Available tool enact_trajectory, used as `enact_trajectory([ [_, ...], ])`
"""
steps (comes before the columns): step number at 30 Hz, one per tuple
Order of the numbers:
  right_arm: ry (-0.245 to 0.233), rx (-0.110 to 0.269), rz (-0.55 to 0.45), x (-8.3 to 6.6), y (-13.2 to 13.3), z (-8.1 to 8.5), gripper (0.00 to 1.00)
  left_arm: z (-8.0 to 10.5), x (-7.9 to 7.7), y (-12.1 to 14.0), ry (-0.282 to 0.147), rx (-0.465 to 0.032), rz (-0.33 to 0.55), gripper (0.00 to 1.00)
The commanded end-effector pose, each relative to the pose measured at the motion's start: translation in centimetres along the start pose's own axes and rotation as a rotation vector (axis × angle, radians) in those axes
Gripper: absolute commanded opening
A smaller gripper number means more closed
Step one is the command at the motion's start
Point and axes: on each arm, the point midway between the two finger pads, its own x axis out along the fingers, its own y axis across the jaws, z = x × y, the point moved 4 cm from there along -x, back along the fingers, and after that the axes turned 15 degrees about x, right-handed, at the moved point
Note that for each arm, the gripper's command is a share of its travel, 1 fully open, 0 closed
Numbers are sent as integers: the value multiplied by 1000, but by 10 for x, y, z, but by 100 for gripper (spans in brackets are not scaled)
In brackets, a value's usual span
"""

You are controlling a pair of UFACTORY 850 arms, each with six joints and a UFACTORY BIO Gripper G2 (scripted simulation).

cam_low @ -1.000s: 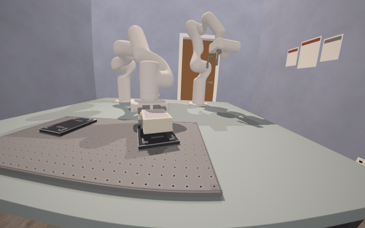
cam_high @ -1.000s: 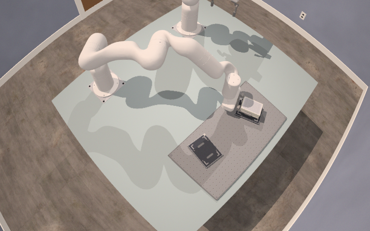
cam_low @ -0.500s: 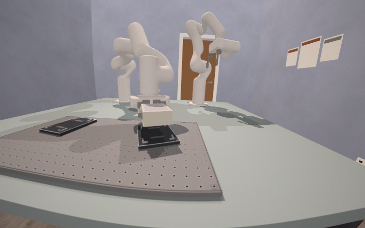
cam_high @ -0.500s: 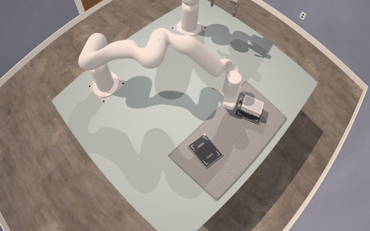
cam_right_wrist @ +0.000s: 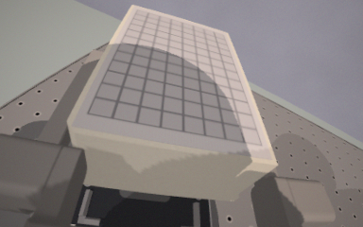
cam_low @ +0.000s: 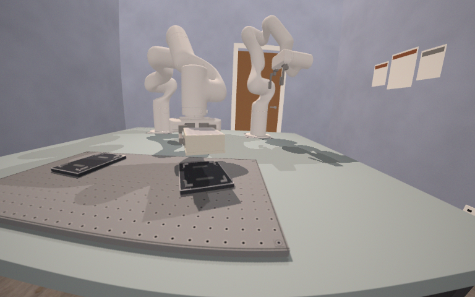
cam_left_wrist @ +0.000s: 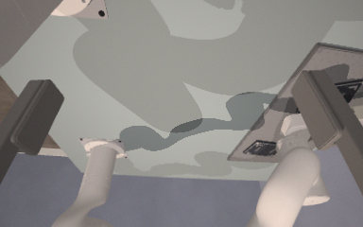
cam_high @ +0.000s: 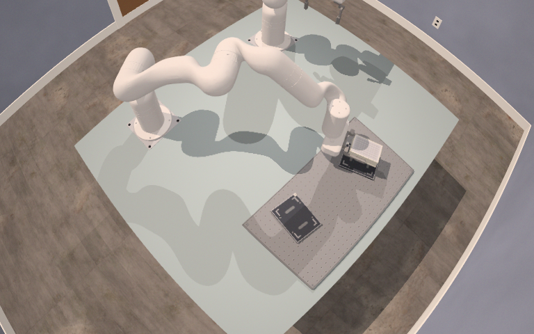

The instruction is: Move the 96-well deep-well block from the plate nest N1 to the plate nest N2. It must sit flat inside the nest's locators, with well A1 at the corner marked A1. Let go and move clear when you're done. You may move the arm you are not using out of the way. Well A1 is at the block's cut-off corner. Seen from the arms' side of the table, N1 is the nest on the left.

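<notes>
The 96-well deep-well block (cam_high: 366, 148) (cam_low: 204, 142) (cam_right_wrist: 170, 95) is held above nest N1 (cam_high: 356, 168) (cam_low: 206, 175) (cam_left_wrist: 349, 91) (cam_right_wrist: 142, 213) by the right fingers (cam_high: 347, 147) (cam_low: 181, 136).
Space is left beneath its lower edge; open plate (cam_high: 268, 243) (cam_low: 140, 210) separates N1 from N2 (cam_high: 297, 218) (cam_low: 89, 164) (cam_left_wrist: 260, 148). The left fingers (cam_low: 281, 78) are spread.

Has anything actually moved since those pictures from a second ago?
Yes: the cream block has risen higher above the black nest under it, lifted by the right gripper, which already had hold of it. Nothing was let go. The left gripper, open, and the other black nest look unchanged.
</notes>
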Motion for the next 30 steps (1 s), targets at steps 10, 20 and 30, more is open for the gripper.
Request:
enact_trajectory([
  [10, -3, 1, 1, 1, 4, 13, 0, 0, 0, 0, -1, 0, -1, 100],
  [20, -29, 1, -96, -3, -1, 14, 0, 0, 0, 0, -1, 0, -1, 100],
  [30, -98, 1, -353, -13, -14, 17, 0, 0, 0, 0, -1, 0, -1, 100],
])
